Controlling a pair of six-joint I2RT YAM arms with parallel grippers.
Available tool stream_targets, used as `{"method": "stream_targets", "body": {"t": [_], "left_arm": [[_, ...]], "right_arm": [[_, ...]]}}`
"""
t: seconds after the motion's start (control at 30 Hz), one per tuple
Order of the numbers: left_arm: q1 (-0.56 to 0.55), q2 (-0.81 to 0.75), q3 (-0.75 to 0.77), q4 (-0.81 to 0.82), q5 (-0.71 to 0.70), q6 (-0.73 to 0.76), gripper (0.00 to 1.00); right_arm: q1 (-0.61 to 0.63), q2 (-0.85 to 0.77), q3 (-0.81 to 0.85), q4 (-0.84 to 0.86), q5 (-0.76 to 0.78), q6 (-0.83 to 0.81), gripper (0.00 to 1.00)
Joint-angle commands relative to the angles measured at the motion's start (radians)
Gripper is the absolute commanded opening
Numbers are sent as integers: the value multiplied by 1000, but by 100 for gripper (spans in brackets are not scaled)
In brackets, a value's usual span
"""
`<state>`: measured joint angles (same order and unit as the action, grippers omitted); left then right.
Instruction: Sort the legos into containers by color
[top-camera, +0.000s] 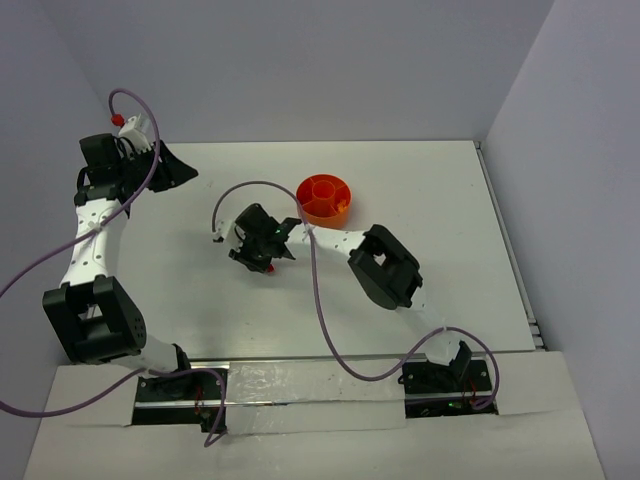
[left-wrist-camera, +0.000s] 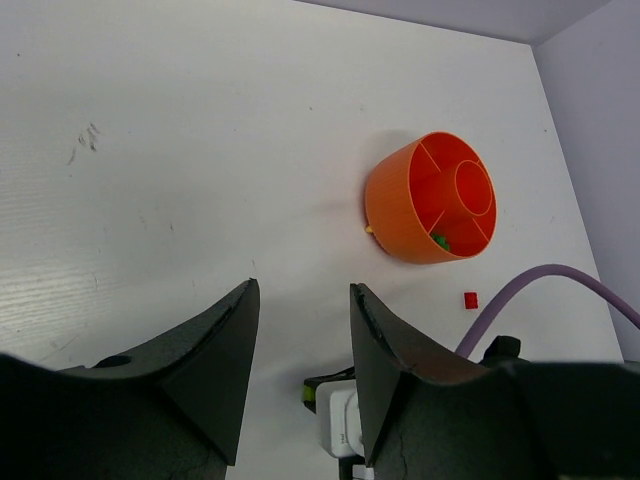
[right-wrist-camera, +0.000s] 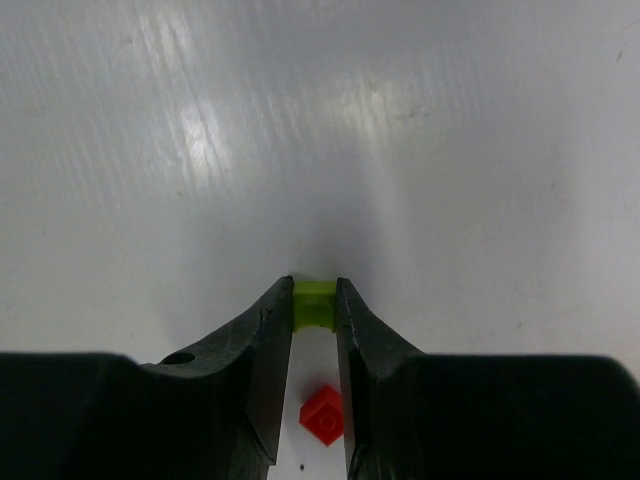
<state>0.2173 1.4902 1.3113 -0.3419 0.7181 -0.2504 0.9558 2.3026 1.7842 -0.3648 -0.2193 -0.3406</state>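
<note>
Nearest me, a red lego brick (right-wrist-camera: 322, 414) lay between the fingers of my right pincer (right-wrist-camera: 314, 288), whose nearly closed tips pinched a lime-green lego brick (right-wrist-camera: 314, 308) on the table (right-wrist-camera: 450, 150). My left pincer (left-wrist-camera: 305, 295) hung half open and empty, with the orange divided bowl (left-wrist-camera: 400, 200) well beyond it.

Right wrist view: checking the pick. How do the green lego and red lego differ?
The green lego is pinched in the right end effector; the red lego lies ungripped on the table. The green lego faces the camera squarely; the red lego is turned corner-on. Both are tiny bricks.
</note>
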Motion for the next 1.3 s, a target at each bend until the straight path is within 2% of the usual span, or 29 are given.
{"method": "stream_targets", "body": {"t": [0.0, 0.2, 0.43, 0.73, 0.9, 1.13, 1.27], "left_arm": [[2, 3, 43, 18, 8, 11, 50], [1, 14, 26, 37, 12, 10, 50], [-67, 24, 5, 53, -30, 50, 50], [-184, 56, -4, 82, -87, 54, 50], [-221, 75, -1, 57, -102, 87, 50], [-321, 111, -1, -69, -169, 230, 51], [-361, 101, -43, -78, -198, 300, 52]], "right_arm": [[-15, -174, -103, 15, 17, 1, 26], [-123, -325, -103, -10, -83, 48, 17], [-288, -417, 32, -66, -181, 119, 17], [-516, -317, 222, -73, -186, 185, 17], [-567, -256, 258, -68, -203, 216, 17], [-606, -192, 255, -74, -227, 250, 17], [-614, -187, 221, -61, -230, 255, 17]]}}
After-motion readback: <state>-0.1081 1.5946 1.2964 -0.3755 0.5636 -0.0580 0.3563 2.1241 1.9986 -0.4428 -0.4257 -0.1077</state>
